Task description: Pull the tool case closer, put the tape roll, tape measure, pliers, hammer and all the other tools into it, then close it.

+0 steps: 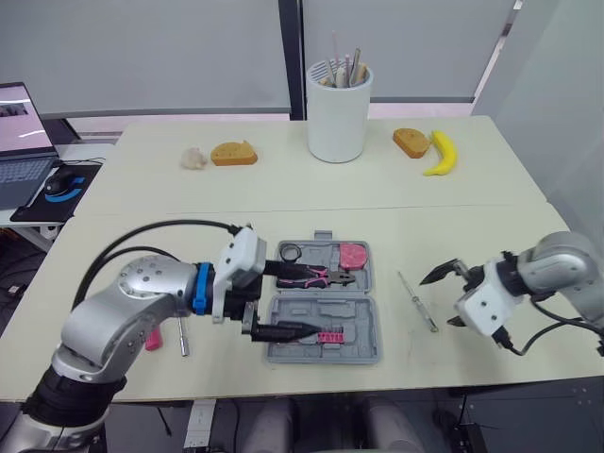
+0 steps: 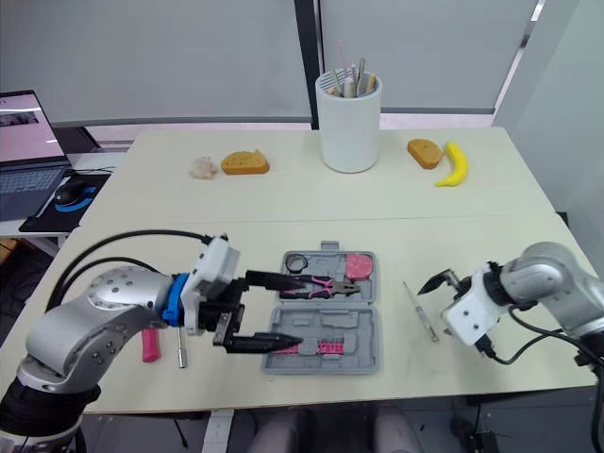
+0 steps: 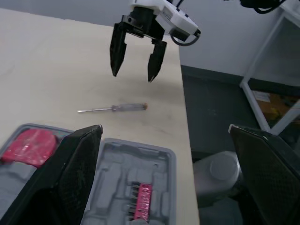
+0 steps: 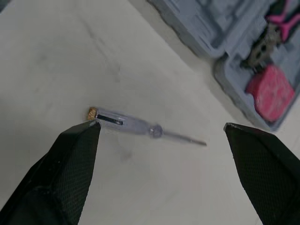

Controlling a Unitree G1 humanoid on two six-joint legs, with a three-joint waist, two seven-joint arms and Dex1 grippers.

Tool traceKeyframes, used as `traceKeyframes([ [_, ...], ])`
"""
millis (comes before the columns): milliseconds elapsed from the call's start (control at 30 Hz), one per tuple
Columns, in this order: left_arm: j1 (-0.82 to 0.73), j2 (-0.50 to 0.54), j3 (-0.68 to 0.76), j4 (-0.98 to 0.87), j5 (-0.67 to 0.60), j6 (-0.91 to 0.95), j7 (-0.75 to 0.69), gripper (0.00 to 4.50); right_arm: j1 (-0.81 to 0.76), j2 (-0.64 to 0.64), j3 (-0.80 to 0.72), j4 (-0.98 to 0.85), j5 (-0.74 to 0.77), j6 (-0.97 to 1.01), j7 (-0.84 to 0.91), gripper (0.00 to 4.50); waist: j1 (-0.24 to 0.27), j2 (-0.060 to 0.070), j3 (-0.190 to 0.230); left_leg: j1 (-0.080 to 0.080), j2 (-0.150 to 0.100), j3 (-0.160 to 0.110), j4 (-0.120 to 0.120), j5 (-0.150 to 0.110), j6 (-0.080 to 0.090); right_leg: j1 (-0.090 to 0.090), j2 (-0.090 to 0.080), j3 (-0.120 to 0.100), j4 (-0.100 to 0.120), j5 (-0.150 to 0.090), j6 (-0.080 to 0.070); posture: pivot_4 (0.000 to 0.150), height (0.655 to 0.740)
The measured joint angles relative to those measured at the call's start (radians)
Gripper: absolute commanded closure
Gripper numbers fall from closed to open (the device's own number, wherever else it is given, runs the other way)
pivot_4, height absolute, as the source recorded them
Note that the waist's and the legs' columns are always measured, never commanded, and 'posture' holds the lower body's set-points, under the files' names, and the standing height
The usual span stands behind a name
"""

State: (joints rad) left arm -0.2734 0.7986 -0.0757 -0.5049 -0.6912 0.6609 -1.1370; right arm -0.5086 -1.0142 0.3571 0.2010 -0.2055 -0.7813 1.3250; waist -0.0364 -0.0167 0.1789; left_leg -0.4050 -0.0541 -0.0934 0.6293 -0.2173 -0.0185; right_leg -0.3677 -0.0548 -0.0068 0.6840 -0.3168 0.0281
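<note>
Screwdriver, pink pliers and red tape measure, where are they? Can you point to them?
screwdriver (image 4: 154,130), right wrist view, where its clear handle meets the shaft
pink pliers (image 2: 326,286), right eye view, on the pink handles
red tape measure (image 1: 353,255), left eye view, middle of its red body

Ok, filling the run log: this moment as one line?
tool case: open | pliers, tape measure: inside | screwdriver: on table | left gripper: open over case | right gripper: open by screwdriver
</note>
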Motion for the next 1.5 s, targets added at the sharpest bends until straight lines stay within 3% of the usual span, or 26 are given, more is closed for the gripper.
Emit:
traceKeyframes([
  [333, 0.069, -0.019, -0.027, -0.001, 0.056, -0.060, 0.030, 0.00, -0.246, 0.109, 0.192, 0.299, -0.410, -0.352, -0.192, 0.03, 0.008, 0.000, 0.000, 0.001, -0.001, 0.000, 0.000, 0.002, -0.004, 0.000, 0.000, 0.005, 0.000, 0.000, 0.000, 0.150, 0.7400],
  [633, 0.103, -0.022, -0.029, -0.021, 0.075, -0.062, 0.080, 0.00, -0.340, 0.182, 0.304, 0.370, -0.559, -0.421, -0.267, 0.03, 0.005, 0.000, 0.000, 0.002, -0.001, 0.002, 0.000, 0.002, -0.004, 0.000, 0.000, 0.007, 0.002, 0.000, 0.000, 0.150, 0.7400],
  [867, 0.112, -0.023, -0.029, -0.031, 0.081, -0.062, 0.094, 0.00, -0.371, 0.199, 0.351, 0.414, -0.628, -0.406, -0.297, 2.14, 0.006, -0.002, -0.001, 0.006, -0.001, 0.008, 0.000, 0.002, -0.004, 0.000, 0.000, 0.013, 0.005, 0.000, 0.000, 0.150, 0.7400],
  [1333, 0.100, -0.028, -0.046, -0.024, 0.105, -0.086, 0.086, 0.00, -0.342, 0.174, 0.342, 0.441, -0.590, -0.340, -0.316, 4.08, 0.003, -0.008, -0.004, 0.008, 0.001, 0.012, 0.000, 0.000, 0.000, 0.000, 0.001, 0.018, 0.006, 0.000, 0.000, 0.150, 0.7400],
  [1500, 0.079, -0.033, -0.052, -0.004, 0.108, -0.092, 0.076, 0.00, -0.302, 0.147, 0.328, 0.391, -0.538, -0.293, -0.286, 4.15, 0.005, -0.008, -0.004, 0.008, 0.001, 0.012, 0.000, 0.000, 0.000, -0.001, 0.001, 0.018, 0.007, 0.000, 0.000, 0.150, 0.7400],
])
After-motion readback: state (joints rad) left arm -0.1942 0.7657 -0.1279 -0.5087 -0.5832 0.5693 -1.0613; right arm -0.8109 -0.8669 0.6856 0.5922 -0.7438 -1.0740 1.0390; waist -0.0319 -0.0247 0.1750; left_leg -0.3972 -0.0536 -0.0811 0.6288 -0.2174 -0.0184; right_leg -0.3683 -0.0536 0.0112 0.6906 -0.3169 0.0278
